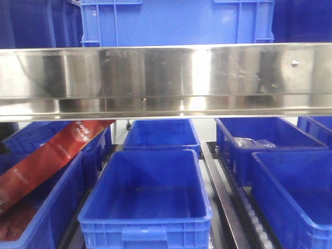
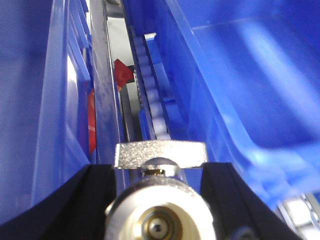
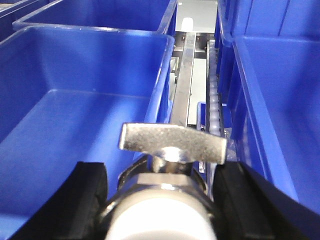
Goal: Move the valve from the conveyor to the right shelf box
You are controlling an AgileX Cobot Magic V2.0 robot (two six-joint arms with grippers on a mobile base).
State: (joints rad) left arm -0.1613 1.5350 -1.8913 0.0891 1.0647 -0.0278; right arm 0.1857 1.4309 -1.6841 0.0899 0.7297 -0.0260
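Two valves are in hand, one per arm. On your left, the left gripper has its black fingers clamped against both sides of a silvery metal valve with a flat bar handle. It hangs over the narrow gap between a tall blue plastic bin wall and a wide blue plastic bin, where a track of white rollers runs.

In the front view, a polished steel shelf beam spans the frame. Below it, from the left, you see a long red printed pack leaning in the left-hand blue bin, then a middle blue bin, then a crumpled clear plastic bag in the rear right blue bin.

On your right, the right gripper grips a second silvery valve with a flat bar handle between its own black fingers. It sits just above the right wall of a deep blue bin, beside a steel rail.
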